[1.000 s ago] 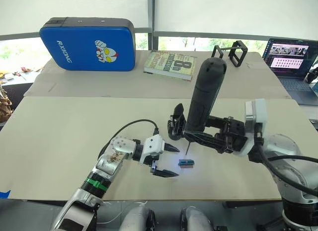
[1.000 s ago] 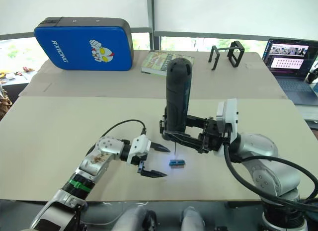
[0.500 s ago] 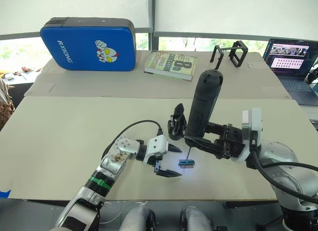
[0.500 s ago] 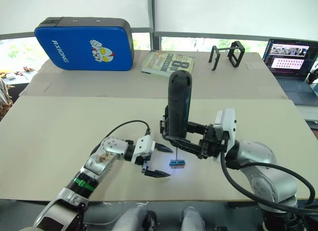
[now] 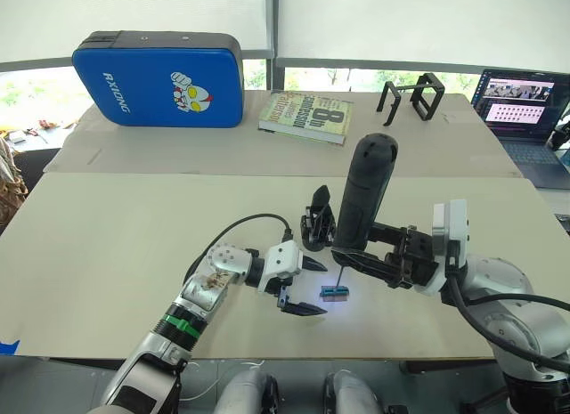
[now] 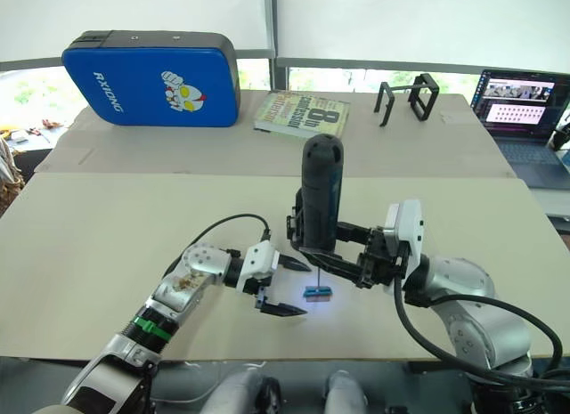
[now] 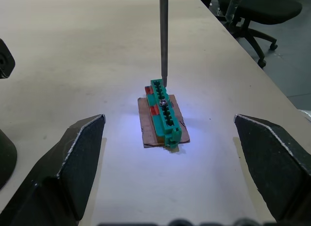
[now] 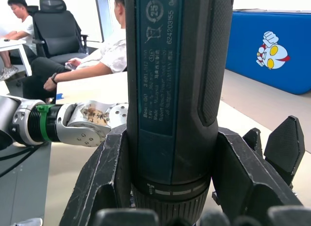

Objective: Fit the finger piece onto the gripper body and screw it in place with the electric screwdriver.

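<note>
Right gripper [image 5: 356, 254]: its jaws are squeezing the electric screwdriver [image 5: 363, 193] near its lower end and holding it standing up, leaning a little, over the middle of the bench [image 5: 107, 245].
Electric screwdriver: its thin metal bit [image 7: 164, 39] is pointing down, and the tip is sitting right at the far end of the small green block [image 7: 164, 114]. I cannot tell if the tip is touching it. A bluish-white light is shining on the bench around the block.
Small green block: it is lying flat on a little brown card [image 7: 163, 123], and it is showing some red on one side and a row of dark holes along the top.
Left gripper [image 5: 301, 288]: its jaws are spread wide and holding nothing. It is hanging low over the bench, just beside the green block, with one black fingertip [image 7: 73, 160] on each side of the block and not touching it.
Gripper body [image 5: 316, 225]: it is standing on the bench just behind the screwdriver, with a pointed black part sticking up.
Back of the bench: a blue case with a cartoon hero [image 5: 158, 78] is standing on its edge, a book [image 5: 305, 117] is lying flat beside it, and black frame brackets [image 5: 413, 97] are sitting farther right.
Far right: a laptop [image 5: 521, 107] is open with its screen lit.
Room behind: people [image 8: 104, 51] are sitting on office chairs.
</note>
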